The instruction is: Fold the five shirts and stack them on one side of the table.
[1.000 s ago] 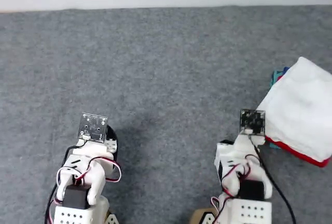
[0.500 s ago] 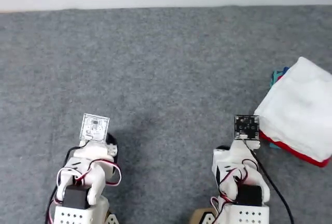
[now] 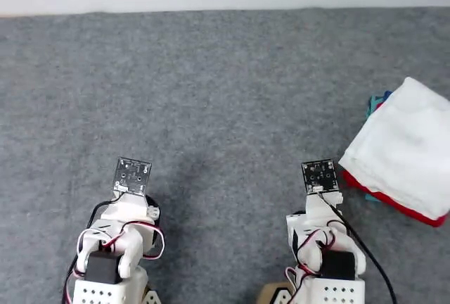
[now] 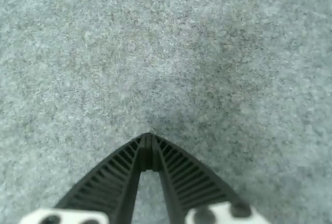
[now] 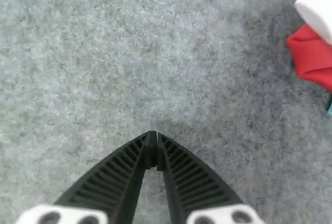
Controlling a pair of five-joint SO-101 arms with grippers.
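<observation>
Left gripper: both ribbed black fingers meet at the tip, closed on nothing, held over bare cloth. Right gripper: same state, tips pressed together, nothing between them. Against the frame one second back, the left arm has drawn in slightly toward its base. The right arm has drawn in too and swung away from the stack of shirts, so its wrist board now stands apart from the stack's edge instead of just beside it. The stack itself has not shifted. Gripper fingers are triangular, moulded with a ladder of cross ribs, on white plastic mounts. Arm bodies are white printed plastic with red, white and black wiring looped over them. The table cover is grey, felt-like, with a mottled fuzzy nap. The stack lies at the table's right side, angled to the edges. On top is a white shirt, soft and towel-like, folded into a rough rectangle with rounded corners. Under it a red shirt shows as a thin smooth band along the near edge. A sliver of blue-green fabric pokes out at the far corner.
</observation>
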